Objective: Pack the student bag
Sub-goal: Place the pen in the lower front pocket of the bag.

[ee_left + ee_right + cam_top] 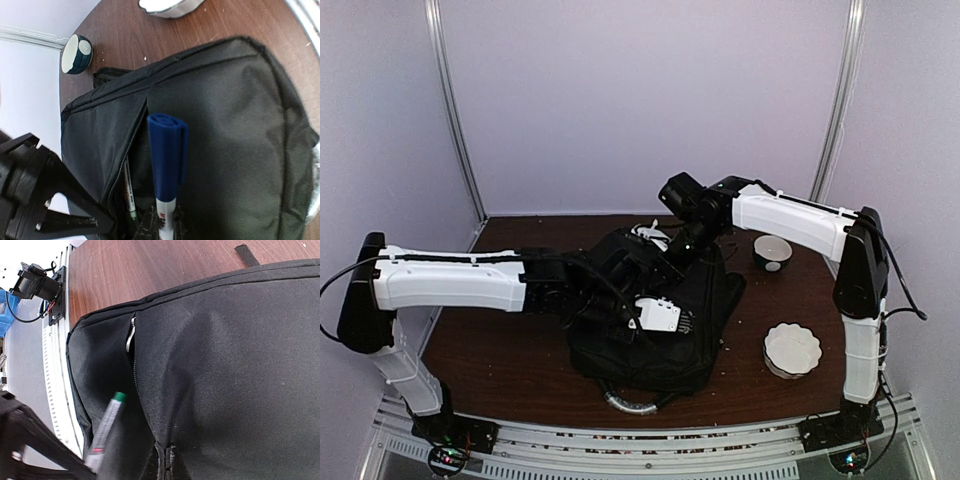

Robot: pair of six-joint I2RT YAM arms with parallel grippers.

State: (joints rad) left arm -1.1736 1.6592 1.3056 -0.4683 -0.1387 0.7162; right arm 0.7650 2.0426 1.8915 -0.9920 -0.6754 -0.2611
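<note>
Over a brown table (510,350), left gripper (164,231) nearly closed around a blue-capped marker (167,160) above the open pocket (131,165), black student bag (695,335) lying mid-table, right gripper (670,262) clamped shut on its fabric at twelve o'clock, dark cup (773,252) at two o'clock, white scalloped bowl (791,348) at four.

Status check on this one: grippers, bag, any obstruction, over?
Left gripper shut on blue marker, at the bag pocket slit. Right gripper shut, pinching bag fabric. Green pen sits in slit; nothing blocking.
</note>
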